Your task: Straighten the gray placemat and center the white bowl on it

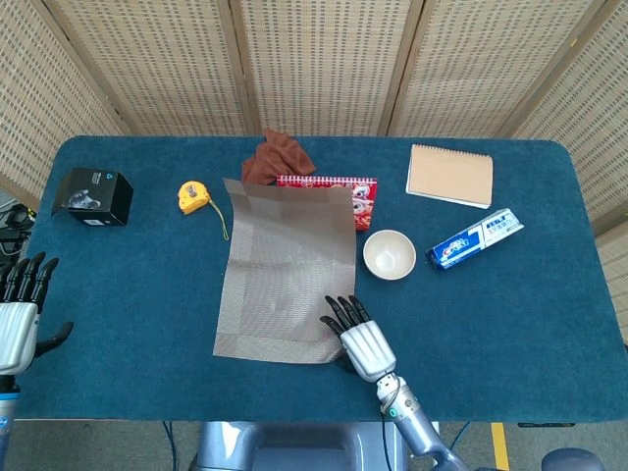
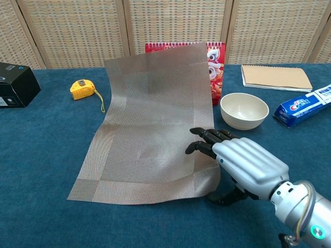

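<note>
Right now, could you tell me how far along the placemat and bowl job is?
Nothing is finished yet. In hand: the right hand rests on the gray placemat at its near right corner, which is lifted and curled. The mat lies skewed, its far edge riding up on the red desk calendar. Left to do: flatten and square the mat, then move the white bowl, which sits on the table beside it. The left hand holds nothing.
</note>
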You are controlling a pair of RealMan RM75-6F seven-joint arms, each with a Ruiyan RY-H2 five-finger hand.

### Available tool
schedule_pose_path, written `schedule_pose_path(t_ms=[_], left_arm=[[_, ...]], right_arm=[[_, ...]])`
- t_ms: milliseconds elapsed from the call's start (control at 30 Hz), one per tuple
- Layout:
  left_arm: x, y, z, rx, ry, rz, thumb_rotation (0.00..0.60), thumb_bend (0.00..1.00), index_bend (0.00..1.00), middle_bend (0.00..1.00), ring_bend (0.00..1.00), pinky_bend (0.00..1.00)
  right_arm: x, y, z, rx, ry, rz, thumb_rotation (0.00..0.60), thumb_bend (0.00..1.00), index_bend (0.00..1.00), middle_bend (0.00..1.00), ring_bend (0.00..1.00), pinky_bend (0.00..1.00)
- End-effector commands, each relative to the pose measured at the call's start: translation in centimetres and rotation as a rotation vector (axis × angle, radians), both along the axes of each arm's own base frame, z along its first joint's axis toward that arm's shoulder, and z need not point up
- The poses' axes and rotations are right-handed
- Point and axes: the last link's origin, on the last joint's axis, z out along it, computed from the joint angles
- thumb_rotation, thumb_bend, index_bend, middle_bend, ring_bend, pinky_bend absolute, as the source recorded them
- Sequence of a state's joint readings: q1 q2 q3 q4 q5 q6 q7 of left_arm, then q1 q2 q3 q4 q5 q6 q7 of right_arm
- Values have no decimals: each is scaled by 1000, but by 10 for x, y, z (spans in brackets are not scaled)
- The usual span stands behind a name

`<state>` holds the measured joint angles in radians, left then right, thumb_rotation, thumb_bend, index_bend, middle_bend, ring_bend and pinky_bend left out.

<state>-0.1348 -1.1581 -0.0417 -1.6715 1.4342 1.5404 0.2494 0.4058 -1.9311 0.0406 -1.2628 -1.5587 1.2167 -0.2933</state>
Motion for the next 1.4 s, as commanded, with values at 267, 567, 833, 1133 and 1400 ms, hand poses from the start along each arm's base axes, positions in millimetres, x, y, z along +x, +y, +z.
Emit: schedule_pose_path(t_ms=[267, 567, 833, 1133, 1400], left_arm=[[1, 0, -3, -8, -3, 0, 600, 214, 6, 0, 0, 0], [0, 0, -4, -11, -10, 3, 600, 214, 15, 0, 0, 0], [0, 0, -5, -19, -12, 4, 600, 216, 19, 0, 0, 0], [0, 0, -6, -23, -14, 5, 600, 215, 23, 0, 0, 0], [0, 1, -7, -21, -12, 6, 600, 215, 23, 0, 0, 0]], right_arm=[[1, 1, 1, 4, -59, -14, 600, 373, 350, 0, 0, 0], [-2, -1, -1, -11, -67, -23, 600, 330, 485, 3, 0, 0], [2, -1, -2, -29, -102, -10, 600, 336, 555, 65, 0, 0], [0, -1, -1, -31, -117, -21, 600, 428, 558, 64, 0, 0], [-1, 0, 0, -37, -113, -27, 600, 482, 580, 64, 0, 0]])
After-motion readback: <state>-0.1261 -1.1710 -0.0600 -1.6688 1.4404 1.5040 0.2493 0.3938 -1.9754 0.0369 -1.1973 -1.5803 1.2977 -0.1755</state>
